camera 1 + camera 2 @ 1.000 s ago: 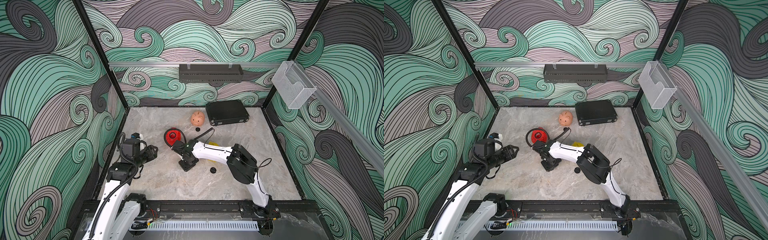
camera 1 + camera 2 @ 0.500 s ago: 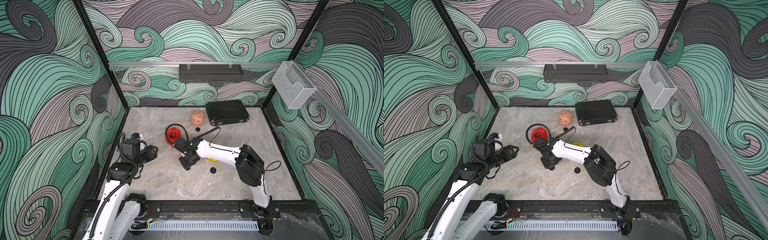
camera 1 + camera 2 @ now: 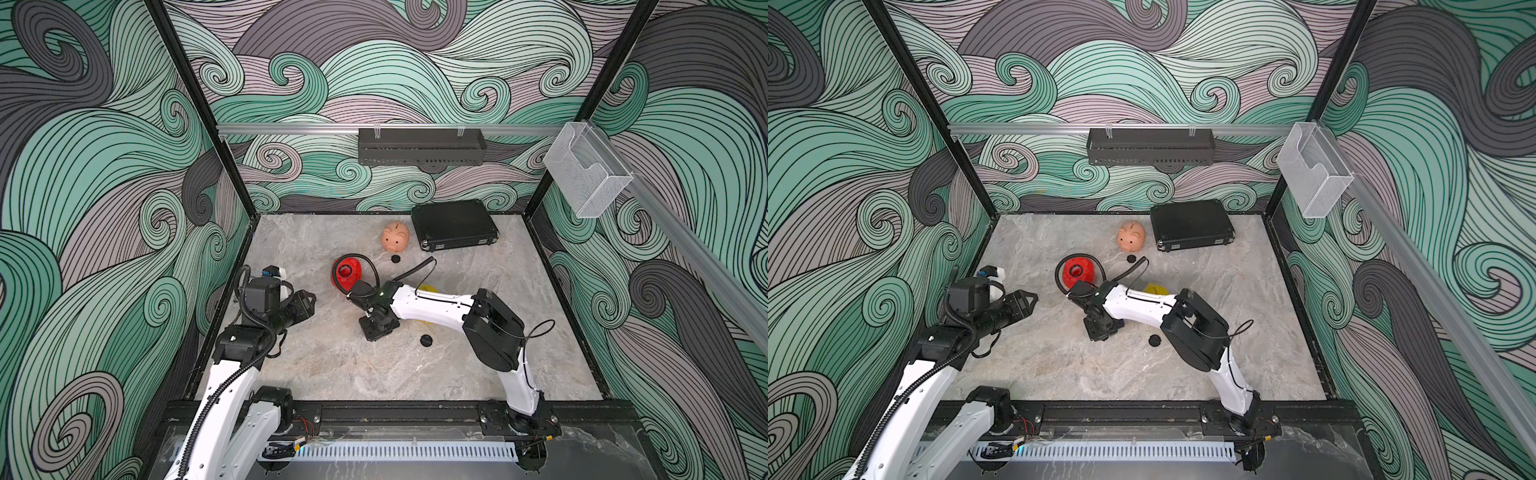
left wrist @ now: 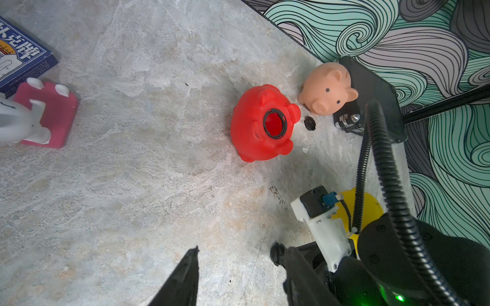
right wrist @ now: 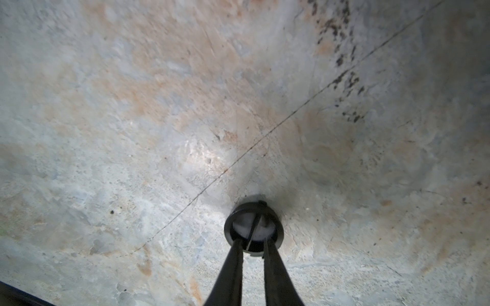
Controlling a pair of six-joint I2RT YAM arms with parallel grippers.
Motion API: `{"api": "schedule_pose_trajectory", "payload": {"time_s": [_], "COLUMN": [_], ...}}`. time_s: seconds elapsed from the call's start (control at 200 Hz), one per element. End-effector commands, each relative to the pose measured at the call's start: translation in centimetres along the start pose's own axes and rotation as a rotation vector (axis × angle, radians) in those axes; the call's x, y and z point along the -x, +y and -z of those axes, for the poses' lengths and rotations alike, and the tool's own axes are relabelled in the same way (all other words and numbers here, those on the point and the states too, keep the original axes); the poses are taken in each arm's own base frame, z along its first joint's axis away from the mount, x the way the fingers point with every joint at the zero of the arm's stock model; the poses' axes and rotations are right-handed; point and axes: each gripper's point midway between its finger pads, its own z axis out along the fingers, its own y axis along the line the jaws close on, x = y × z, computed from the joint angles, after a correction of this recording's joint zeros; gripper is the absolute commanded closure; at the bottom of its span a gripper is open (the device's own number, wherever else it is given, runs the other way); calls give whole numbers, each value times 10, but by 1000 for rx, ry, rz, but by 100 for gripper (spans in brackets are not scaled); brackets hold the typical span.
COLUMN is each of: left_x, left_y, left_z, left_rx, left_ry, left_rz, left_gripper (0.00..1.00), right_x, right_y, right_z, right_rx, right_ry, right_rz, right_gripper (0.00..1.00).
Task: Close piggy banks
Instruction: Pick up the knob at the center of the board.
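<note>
The red piggy bank lies belly up, its round hole uncovered. Behind it the peach-pink piggy bank stands upright. My right arm hides most of the yellow piggy bank. My right gripper points down at the table in front of the red pig. It is slightly open over a small black plug, its fingertips on either side of the plug's middle rib. My left gripper hovers open and holds nothing, at the left.
One loose black plug lies by the pink pig, another under my right forearm. A black case lies at the back. The left wrist view shows a blue card box and a white figure on a red block.
My right arm's elbow has shifted slightly to the right while its gripper stays low over the same spot. The left arm and the pigs have not moved.
</note>
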Motion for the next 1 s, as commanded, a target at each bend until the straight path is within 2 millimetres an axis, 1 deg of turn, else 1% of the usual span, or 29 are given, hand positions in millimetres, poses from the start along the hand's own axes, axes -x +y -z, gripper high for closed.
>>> {"api": "schedule_pose_trajectory", "payload": {"time_s": [0.0,0.245,0.36,0.505,0.635,0.751,0.796,0.891,0.951,0.996], "left_x": [-3,-3,-3,-3,-4,-6,-6,-8,-7,-5], "left_y": [1,2,2,2,0,-3,-4,-5,-4,-3], "left_z": [1,1,1,1,-2,-10,-14,-27,-35,-42], "left_rx": [1,4,3,1,-14,-40,-51,-71,-75,-71], "left_ry": [8,8,9,7,13,20,21,26,28,23], "left_rz": [-7,-7,-5,-5,1,25,42,81,99,112], "left_gripper": [48,48,48,48,48,47,47,47,47,47], "right_x": [-6,-14,-18,-23,-26,-23,-20,-13,-6,-1], "right_y": [-11,-18,-27,-40,-46,-48,-48,-40,-38,-36], "right_z": [-16,-28,-31,-33,-33,-27,-24,-17,-8,2], "right_rx": [-40,-69,-117,-184,-208,-217,-215,-171,-153,-133], "right_ry": [29,59,66,96,118,101,92,60,32,3], "right_rz": [-33,-30,-15,61,147,195,204,216,210,205], "right_gripper": [81,82,83,87,91,100,100,100,100,100]}}
